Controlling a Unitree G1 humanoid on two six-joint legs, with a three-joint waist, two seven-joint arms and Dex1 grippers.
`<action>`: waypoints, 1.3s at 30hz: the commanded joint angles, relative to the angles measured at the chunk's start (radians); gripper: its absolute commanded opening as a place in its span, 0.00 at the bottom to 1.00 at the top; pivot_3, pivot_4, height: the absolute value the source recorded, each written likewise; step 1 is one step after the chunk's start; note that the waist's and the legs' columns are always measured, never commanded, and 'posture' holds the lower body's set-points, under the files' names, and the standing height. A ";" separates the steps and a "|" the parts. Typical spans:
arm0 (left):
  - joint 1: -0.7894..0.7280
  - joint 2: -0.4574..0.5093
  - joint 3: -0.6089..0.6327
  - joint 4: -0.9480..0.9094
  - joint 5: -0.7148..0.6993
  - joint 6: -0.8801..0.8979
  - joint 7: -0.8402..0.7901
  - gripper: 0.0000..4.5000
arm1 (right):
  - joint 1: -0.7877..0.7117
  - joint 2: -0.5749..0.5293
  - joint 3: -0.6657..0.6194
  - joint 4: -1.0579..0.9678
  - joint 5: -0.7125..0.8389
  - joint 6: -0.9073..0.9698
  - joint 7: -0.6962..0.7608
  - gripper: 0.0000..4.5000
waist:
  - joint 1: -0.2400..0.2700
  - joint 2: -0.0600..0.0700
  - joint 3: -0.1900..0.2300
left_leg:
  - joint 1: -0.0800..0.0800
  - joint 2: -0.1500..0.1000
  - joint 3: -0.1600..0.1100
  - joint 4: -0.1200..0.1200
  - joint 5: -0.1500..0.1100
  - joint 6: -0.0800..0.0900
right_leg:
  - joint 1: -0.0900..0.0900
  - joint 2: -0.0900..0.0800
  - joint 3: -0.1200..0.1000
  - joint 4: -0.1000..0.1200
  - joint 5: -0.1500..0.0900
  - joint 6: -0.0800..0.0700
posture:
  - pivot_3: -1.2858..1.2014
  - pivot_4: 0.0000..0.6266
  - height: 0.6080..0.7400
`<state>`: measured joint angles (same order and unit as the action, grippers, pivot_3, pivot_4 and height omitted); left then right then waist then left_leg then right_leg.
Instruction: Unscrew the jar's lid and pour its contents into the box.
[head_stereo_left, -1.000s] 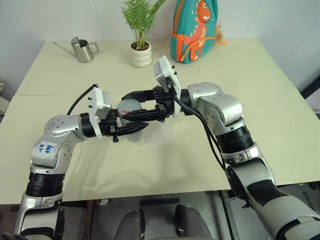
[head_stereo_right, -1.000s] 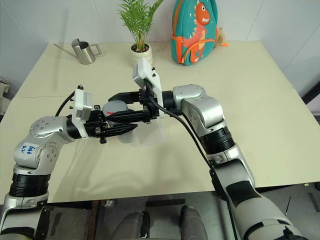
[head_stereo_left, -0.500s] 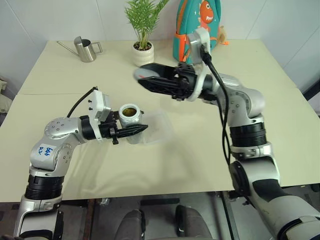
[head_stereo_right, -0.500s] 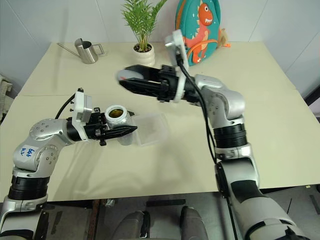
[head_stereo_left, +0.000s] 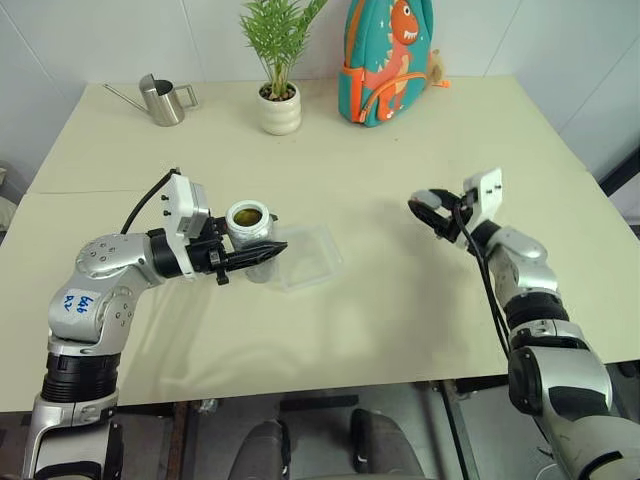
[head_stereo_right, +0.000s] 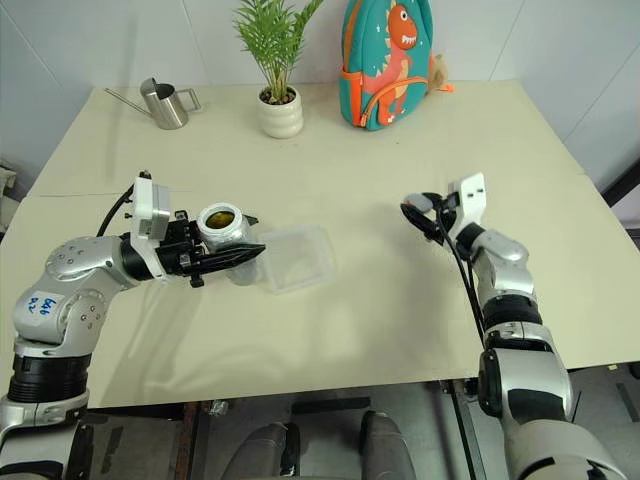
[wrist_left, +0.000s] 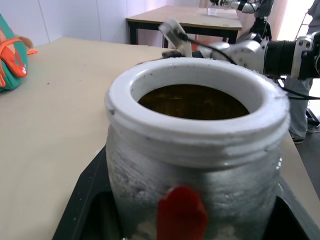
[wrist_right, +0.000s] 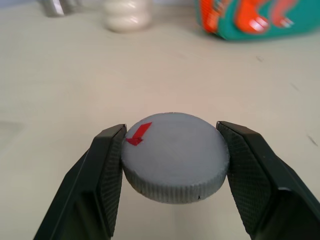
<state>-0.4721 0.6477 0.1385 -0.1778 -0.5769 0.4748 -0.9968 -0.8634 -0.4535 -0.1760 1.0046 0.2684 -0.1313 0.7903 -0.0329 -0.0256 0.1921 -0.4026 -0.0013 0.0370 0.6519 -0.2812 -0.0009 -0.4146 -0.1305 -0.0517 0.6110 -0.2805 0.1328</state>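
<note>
**Lid off and held apart, jar open beside the box**

While the right gripper (wrist_right: 172, 165) has its jaws pinched on the lid (wrist_right: 175, 155), one black finger (wrist_right: 102, 175) presses each side of the ribbed rim, and the flat grey top with its small red mark faces up. That gripper hangs just above the bench (head_stereo_left: 400, 130) on the robot's right side, well apart from the jar (head_stereo_left: 247, 222) and the box (head_stereo_left: 305, 258).

On the left side, the left gripper (head_stereo_left: 262, 254) has its jaws closed around the jar, holding it upright with its mouth open. The jar's whitish rim circles a dark brown inside, and a red patch shows on its silvery-grey wall in the left wrist view. Whether the contents lie inside cannot be told. The box, a shallow tray of clear frosted plastic, lies flat on the bench just beside the jar, on the side towards the right arm.

Further back on the bench stand a steel watering can (head_stereo_left: 162, 100), a potted plant (head_stereo_left: 279, 95) in a white pot, and a teal backpack (head_stereo_left: 388, 60) with an orange dinosaur.
</note>
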 joint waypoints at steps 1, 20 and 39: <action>-0.029 0.015 0.019 -0.003 -0.021 0.006 -0.001 0.45 | 0.027 -0.016 -0.039 0.032 -0.002 -0.081 -0.014 0.56 | 0.002 0.000 0.000 | 0.000 0.000 0.000 0.000 0.000 0.000 | 0.000 0.000 0.000 0.000 0.000 0.000 | 0.52 0.24 1.00; -0.251 0.006 -0.053 0.273 0.143 -0.101 0.016 0.45 | 0.264 -0.211 0.100 -0.946 0.251 0.517 0.401 0.99 | 0.014 0.000 0.000 | 0.000 0.000 -0.001 0.003 0.000 0.001 | 0.002 0.000 -0.001 0.000 0.001 0.001 | 0.52 0.24 1.00; -0.511 -0.015 -0.493 0.680 1.278 -1.012 0.913 0.45 | 0.430 -0.162 0.113 -1.121 0.237 0.557 0.244 0.99 | 0.059 0.000 0.000 | -0.003 -0.004 0.001 0.009 -0.003 0.005 | 0.002 0.000 -0.001 -0.002 0.004 0.003 | 0.52 0.24 1.00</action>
<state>-0.9403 0.6102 -0.3210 0.4972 0.5557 -0.4800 -0.2365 -0.4382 -0.6188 -0.0445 -0.0786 0.4941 0.4373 1.0461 0.0262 -0.0257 0.1921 -0.4053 -0.0054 0.0378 0.6612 -0.2842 0.0039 -0.4120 -0.1301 -0.0526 0.6086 -0.2762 0.1356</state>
